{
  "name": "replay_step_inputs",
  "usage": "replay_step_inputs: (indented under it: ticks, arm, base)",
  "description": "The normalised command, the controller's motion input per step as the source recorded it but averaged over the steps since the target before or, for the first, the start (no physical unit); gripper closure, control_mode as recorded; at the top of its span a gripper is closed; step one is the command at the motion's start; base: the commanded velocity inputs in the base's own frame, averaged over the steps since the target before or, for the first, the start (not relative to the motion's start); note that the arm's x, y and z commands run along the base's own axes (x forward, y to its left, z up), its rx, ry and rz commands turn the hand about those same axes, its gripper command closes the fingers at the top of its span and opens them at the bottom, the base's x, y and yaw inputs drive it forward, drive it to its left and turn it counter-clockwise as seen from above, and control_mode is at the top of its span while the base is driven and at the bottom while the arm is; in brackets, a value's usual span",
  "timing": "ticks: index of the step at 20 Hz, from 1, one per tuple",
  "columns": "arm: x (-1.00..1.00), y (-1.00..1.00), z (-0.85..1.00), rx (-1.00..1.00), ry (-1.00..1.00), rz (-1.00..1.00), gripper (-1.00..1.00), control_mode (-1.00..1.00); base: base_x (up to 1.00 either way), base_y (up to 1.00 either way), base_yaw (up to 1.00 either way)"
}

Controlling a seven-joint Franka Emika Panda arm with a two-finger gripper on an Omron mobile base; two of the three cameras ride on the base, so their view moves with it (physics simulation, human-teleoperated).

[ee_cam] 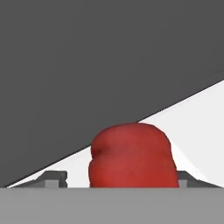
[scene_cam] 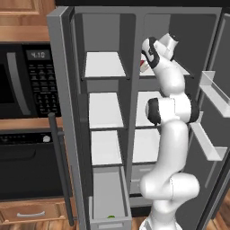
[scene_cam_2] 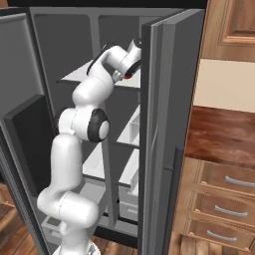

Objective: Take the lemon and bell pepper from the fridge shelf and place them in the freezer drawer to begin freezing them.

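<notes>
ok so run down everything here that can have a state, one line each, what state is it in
fridge doors: open
freezer drawer: pulled out, something small and green at its front end
bell pepper: on the fridge shelf, between the jaws
gripper: jaws either side of the pepper, grip not confirmed
oven door: closed
wooden drawers: closed
microwave: door closed, clock lit

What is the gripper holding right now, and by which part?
The gripper has its fingertips either side of the pepper on the shelf; a firm hold cannot be told.
</notes>
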Motion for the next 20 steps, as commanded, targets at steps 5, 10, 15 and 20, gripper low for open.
replay_step_inputs:
  ticks: [5, 10, 15, 20]
  arm:
    - [-0.08, 0.05, -0.17, 0.0, -0.01, 0.02, 1.0, -1.0]
    - [-0.9, -0.06, 0.44, 0.0, -0.06, -0.03, 1.0, -1.0]
    - [-1.0, -0.01, 0.5, 0.01, -0.04, -0.08, 1.0, -1.0]
    - [-1.0, 0.07, 0.03, 0.03, -0.11, -0.17, 1.0, -1.0]
  base:
    - [0.0, 0.0, 0.0]
    - [0.0, 0.0, 0.0]
    - [0.0, 0.0, 0.0]
    - [0.0, 0.0, 0.0]
